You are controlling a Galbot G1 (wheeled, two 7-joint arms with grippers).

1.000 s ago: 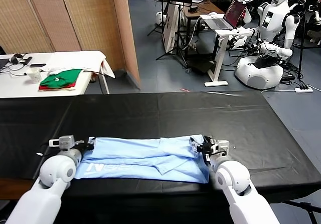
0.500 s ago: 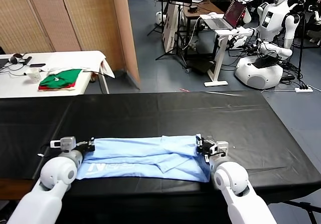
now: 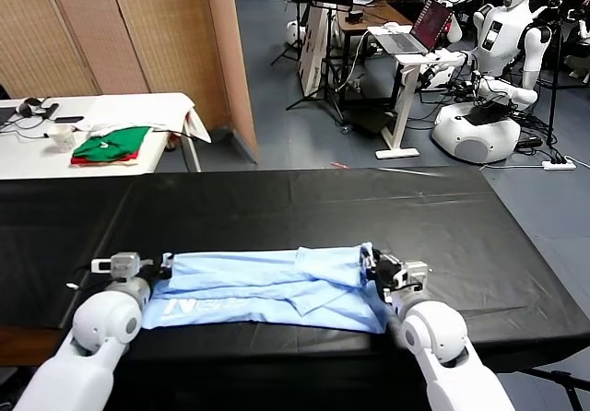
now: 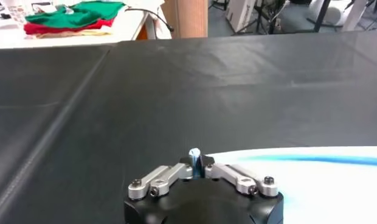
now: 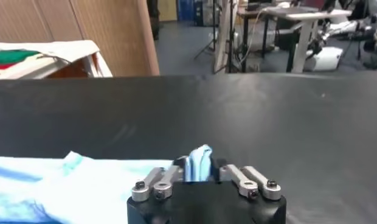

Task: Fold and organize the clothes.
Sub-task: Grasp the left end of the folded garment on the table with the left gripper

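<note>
The pale light-blue T-shirt (image 3: 267,287) lies folded in a long band across the front of the black table (image 3: 304,208), faint white lettering near its left end. My left gripper (image 3: 166,265) is opening at the shirt's left edge; in the left wrist view (image 4: 195,161) a thin fold of blue fabric shows between the jaws, with the shirt (image 4: 322,182) beside it. My right gripper (image 3: 367,265) is opening at the shirt's right edge; in the right wrist view (image 5: 199,164) a bunch of blue fabric stands between the jaws, and the shirt (image 5: 73,182) spreads to one side.
A white side table (image 3: 111,116) at the far left holds green and red garments (image 3: 112,144), a cup and cables. A wooden partition (image 3: 138,33) stands behind. Desks, a laptop (image 3: 419,29) and other robots (image 3: 489,88) fill the room beyond.
Both grippers have risen slightly, and the shirt band looks as wide as before. Both are opening at the fabric.
</note>
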